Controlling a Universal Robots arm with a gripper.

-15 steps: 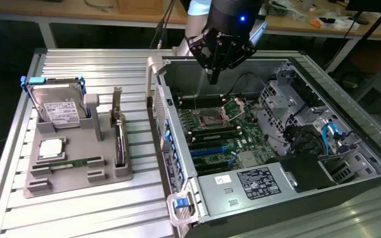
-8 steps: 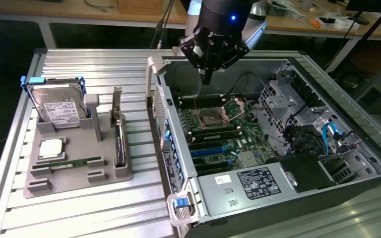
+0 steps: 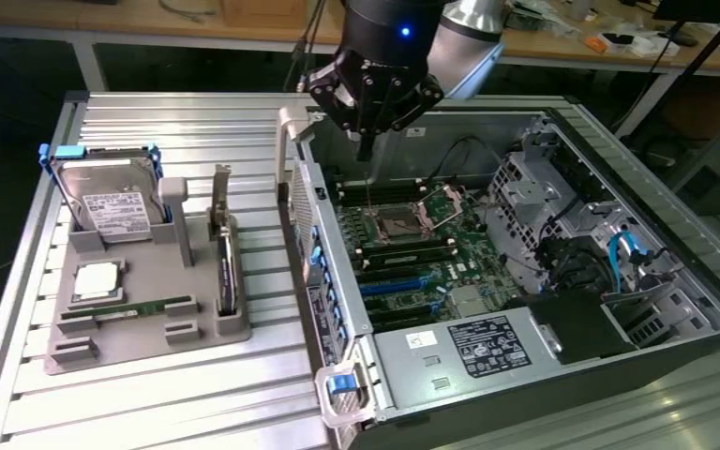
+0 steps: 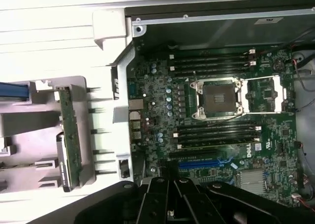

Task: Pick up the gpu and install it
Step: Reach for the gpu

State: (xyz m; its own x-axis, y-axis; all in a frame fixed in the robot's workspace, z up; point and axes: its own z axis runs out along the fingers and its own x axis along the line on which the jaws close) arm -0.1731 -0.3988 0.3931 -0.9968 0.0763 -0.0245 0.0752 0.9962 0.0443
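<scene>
Exterior view — tool (image 3: pixel 363 150) closed, empty, above case (image 3: pixel 416 361) — gpu (image 3: pixel 225 267) well apart in holder (image 3: pixel 147 330).

The end effector (image 3: pixel 364 150) looks matt black, the tray (image 3: pixel 147 330) grey plastic, the table (image 3: pixel 185 394) ribbed metal.

The arm (image 3: pixel 467 23) points straight down, fingers (image 3: pixel 363 142) pinched together.

1. I see a ribbed metal table (image 3: pixel 147 403) with long slats and grooves across its top.
2. A grey tray (image 3: pixel 135 339) sits flat on the slats, toward the exterior view's left.
3. Just beside the tray, on the exterior view's right, an open case (image 3: pixel 636 361) rests on the table, open side up.
</scene>
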